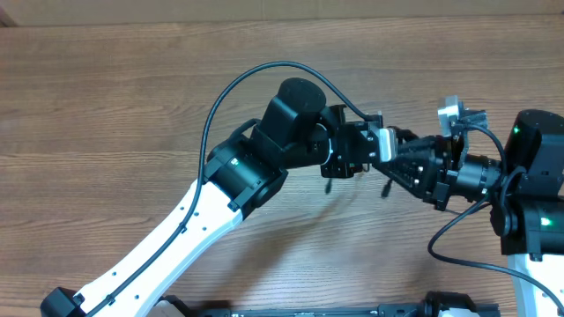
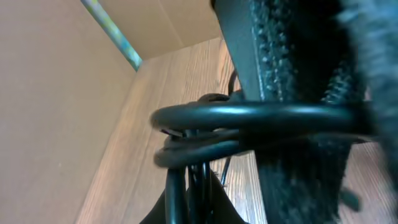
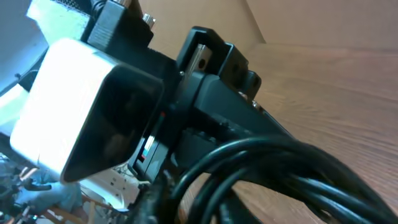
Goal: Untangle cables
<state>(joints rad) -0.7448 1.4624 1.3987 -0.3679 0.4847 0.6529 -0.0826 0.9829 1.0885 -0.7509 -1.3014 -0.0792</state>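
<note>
The cables (image 1: pixel 385 187) are a bundle of thin black cords held above the wooden table between my two grippers, with short ends hanging below. My left gripper (image 1: pixel 359 151) reaches in from the lower left and my right gripper (image 1: pixel 398 164) from the right; they meet almost tip to tip. In the left wrist view, looped cables (image 2: pixel 205 146) run down between the dark fingers (image 2: pixel 194 208), which are shut on them. In the right wrist view, cable loops (image 3: pixel 286 171) fill the jaws (image 3: pixel 186 193), and the left gripper's white camera block (image 3: pixel 74 106) is very close.
The wooden table (image 1: pixel 106 106) lies under both arms. The left arm's own thicker black cable (image 1: pixel 238 88) arcs above its wrist. A beige wall or board edge (image 2: pixel 112 31) shows beyond the table in the left wrist view.
</note>
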